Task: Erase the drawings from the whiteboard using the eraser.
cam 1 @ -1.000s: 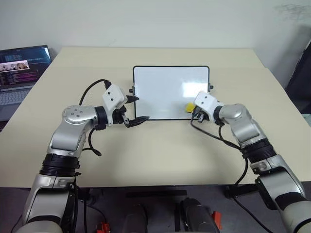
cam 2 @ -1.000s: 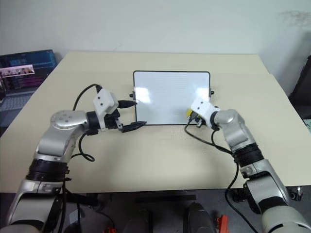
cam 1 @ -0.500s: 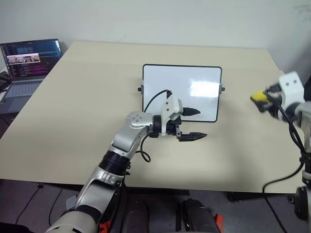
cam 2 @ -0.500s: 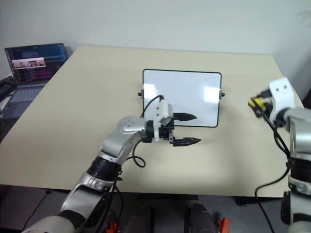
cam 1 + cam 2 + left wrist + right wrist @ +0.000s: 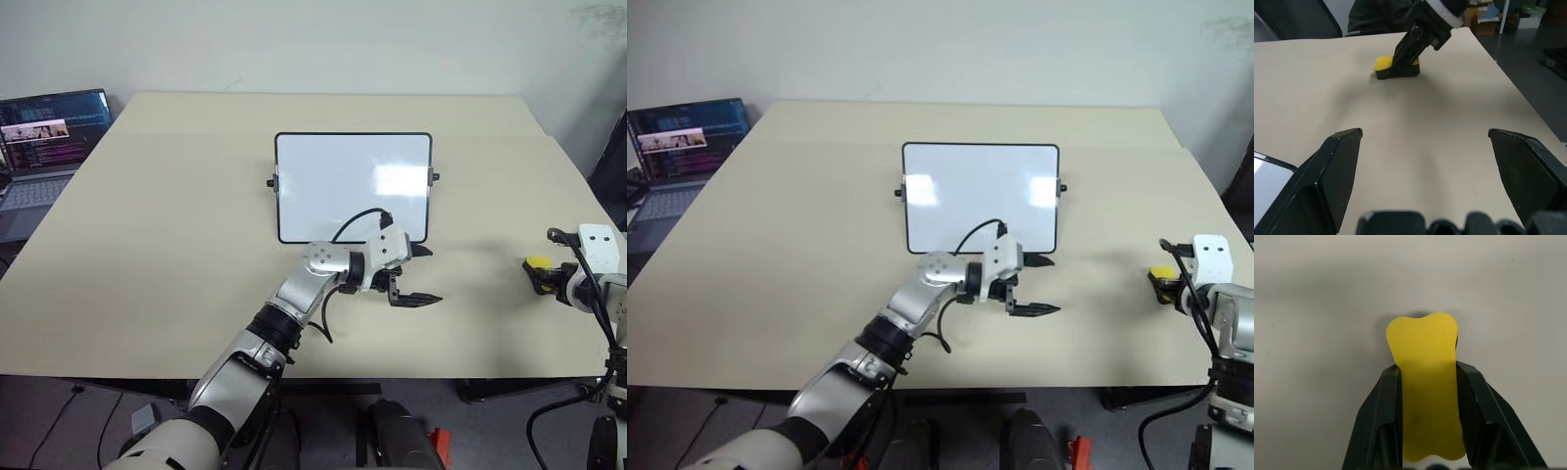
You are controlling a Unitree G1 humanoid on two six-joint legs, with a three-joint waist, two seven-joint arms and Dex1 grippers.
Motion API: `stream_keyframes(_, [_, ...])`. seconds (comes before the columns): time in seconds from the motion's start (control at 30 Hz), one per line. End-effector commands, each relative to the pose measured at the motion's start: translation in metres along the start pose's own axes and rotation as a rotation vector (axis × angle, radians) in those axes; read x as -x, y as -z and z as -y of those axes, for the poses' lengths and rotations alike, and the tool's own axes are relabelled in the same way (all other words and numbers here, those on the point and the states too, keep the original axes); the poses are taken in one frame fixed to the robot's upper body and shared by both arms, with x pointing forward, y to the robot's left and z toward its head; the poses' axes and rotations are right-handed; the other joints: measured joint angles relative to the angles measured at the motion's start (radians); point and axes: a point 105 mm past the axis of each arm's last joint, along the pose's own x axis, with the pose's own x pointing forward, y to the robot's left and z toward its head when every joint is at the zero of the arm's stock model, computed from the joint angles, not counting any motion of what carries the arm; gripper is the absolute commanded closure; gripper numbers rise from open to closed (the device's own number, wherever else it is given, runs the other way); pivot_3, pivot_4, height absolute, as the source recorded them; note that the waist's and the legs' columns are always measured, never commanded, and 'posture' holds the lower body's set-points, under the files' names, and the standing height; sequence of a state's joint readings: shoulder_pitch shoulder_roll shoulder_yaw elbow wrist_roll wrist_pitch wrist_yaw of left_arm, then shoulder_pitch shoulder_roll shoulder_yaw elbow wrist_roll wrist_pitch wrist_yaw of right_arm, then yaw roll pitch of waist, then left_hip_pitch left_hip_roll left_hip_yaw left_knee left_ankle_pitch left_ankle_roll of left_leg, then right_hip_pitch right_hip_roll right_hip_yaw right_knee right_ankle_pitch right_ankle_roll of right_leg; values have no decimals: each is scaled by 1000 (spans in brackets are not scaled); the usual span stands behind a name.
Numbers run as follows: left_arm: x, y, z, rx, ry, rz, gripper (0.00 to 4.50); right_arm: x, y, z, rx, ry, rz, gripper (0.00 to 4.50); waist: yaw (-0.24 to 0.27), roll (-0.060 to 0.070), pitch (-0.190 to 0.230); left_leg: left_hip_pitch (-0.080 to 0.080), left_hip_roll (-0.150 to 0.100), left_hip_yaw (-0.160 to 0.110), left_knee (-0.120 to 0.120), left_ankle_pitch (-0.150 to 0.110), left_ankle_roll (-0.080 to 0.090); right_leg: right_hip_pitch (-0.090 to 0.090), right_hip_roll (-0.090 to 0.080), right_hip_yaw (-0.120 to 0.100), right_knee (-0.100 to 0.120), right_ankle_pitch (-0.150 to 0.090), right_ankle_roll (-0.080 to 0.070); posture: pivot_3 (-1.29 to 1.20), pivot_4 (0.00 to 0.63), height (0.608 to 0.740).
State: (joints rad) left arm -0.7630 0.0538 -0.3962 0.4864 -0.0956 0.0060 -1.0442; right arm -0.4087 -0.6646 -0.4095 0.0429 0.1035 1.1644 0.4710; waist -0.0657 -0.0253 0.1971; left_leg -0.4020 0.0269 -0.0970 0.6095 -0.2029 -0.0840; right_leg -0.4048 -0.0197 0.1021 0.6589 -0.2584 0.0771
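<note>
From my head cameras the laptop (image 5: pixel 44 147) is cut off by the frame's left edge. My right gripper (image 5: pixel 1425 396) hides the eraser's (image 5: pixel 1425 362) sides, and the lower end runs behind it.

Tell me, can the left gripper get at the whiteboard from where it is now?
Probably yes. The left gripper hangs open just in front of the whiteboard, at its near right corner, with only bare table between them. The eraser sits far off in the right gripper.
</note>
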Motion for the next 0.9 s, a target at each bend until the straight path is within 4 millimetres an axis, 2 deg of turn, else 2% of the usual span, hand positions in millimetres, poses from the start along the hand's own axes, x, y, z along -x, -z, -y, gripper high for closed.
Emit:
stream_keyframes(0.03, [-1, -15, 0, -43, 6, 47, 0, 1, -13, 3, 12, 10, 53, 3029, 1, 0, 0, 0, 0, 0, 0, 0, 0, 0, 0, 0, 0, 0, 0, 0, 150, 740])
stream_keyframes(0.4, [9, -14, -9, -26, -36, 45, 0, 9, -28, -1, 77, -34, 84, 3029, 1, 0, 0, 0, 0, 0, 0, 0, 0, 0, 0, 0, 0, 0, 0, 0, 150, 740])
stream_keyframes(0.53, [10, -14, -11, -25, -38, 45, 0, 10, -29, -1, 82, -44, 88, 1765, 0, 0, 0, 0, 0, 0, 0, 0, 0, 0, 0, 0, 0, 0, 0, 0, 150, 740])
stream_keyframes(0.67, [10, -14, -13, -24, -42, 47, 0, 11, -31, -3, 79, -66, 103, 228, 0, 0, 0, 0, 0, 0, 0, 0, 0, 0, 0, 0, 0, 0, 0, 0, 150, 740])
stream_keyframes(0.7, [10, -14, -13, -24, -43, 47, 0, 11, -31, -4, 80, -70, 103, 14, 0, 0, 0, 0, 0, 0, 0, 0, 0, 0, 0, 0, 0, 0, 0, 0, 150, 740])
stream_keyframes(0.83, [10, -14, -14, -22, -45, 49, 0, 12, -31, -6, 124, -75, 91, 14, 1, 0, 0, 0, 0, 0, 0, 0, 0, 0, 0, 0, 0, 0, 0, 0, 150, 740])
stream_keyframes(0.9, [13, -17, -17, -13, -65, 62, 0, 16, -37, -3, 146, -49, 110, 14, 1, 0, 0, 0, 0, 0, 0, 0, 0, 0, 0, 0, 0, 0, 0, 0, 150, 740])
